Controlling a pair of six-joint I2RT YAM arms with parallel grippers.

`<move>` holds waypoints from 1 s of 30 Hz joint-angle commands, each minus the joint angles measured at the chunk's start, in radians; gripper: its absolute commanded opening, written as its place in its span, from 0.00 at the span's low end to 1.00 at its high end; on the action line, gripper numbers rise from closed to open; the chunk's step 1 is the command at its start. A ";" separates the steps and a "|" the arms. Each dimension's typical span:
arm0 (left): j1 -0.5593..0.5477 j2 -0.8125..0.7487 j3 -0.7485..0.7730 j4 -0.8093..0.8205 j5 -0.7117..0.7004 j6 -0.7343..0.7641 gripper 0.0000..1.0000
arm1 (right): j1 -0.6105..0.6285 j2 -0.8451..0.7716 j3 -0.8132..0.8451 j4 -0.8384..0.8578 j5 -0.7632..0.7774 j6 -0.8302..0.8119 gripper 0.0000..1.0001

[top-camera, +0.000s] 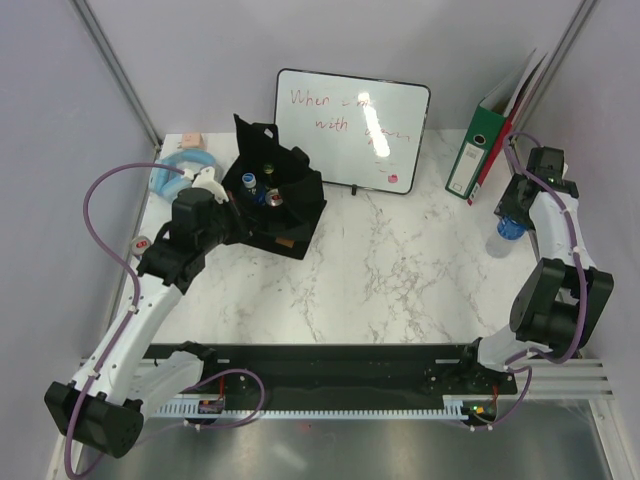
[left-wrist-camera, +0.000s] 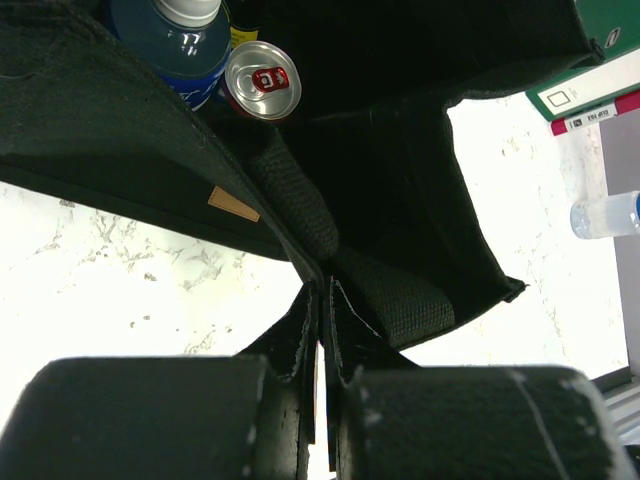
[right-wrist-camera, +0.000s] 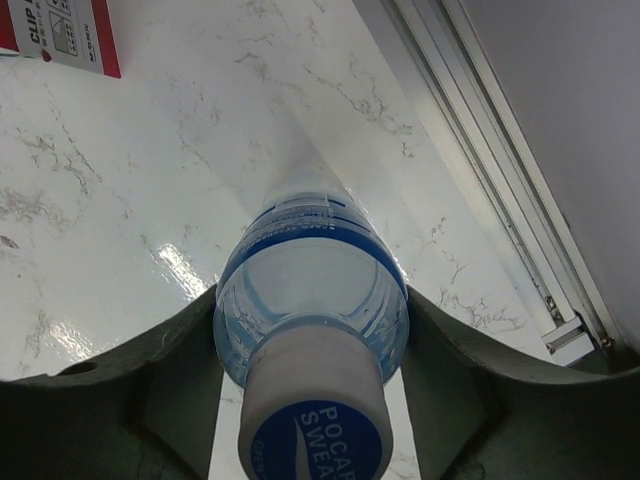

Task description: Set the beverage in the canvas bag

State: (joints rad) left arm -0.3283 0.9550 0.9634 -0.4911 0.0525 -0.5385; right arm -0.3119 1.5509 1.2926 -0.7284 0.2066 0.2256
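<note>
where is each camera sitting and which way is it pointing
Top external: above and behind the arm bases, looking down on the table; both arms show, left gripper at the canvas bag, right gripper at the clear bottle.
Left wrist: on the left arm, looking past its fingers, which pinch the bag's rim, into the bag.
Right wrist: on the right arm, looking down the bottle between its fingers, which hug it.
Shared: the bottle shows in all three views.

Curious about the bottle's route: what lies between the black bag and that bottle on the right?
Only bare marble table, seen in the top view, separates the canvas bag from the bottle in the right pincer.
</note>
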 commanded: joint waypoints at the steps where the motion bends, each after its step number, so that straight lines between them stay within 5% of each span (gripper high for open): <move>1: -0.002 -0.032 0.009 0.008 0.047 -0.017 0.05 | 0.000 -0.011 0.062 0.018 -0.048 -0.023 0.29; 4: -0.002 -0.038 0.009 0.008 0.046 -0.018 0.05 | 0.011 -0.052 0.070 0.011 -0.140 -0.026 0.00; 14: -0.002 -0.035 0.001 0.006 0.038 -0.023 0.04 | 0.263 -0.173 0.151 -0.134 -0.167 -0.032 0.00; 30: -0.002 -0.012 -0.008 0.008 0.035 -0.026 0.02 | 0.795 -0.012 0.801 -0.212 -0.243 0.052 0.00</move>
State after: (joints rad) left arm -0.3283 0.9455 0.9581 -0.4927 0.0517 -0.5385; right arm 0.4026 1.4849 1.9007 -1.0012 0.0090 0.2409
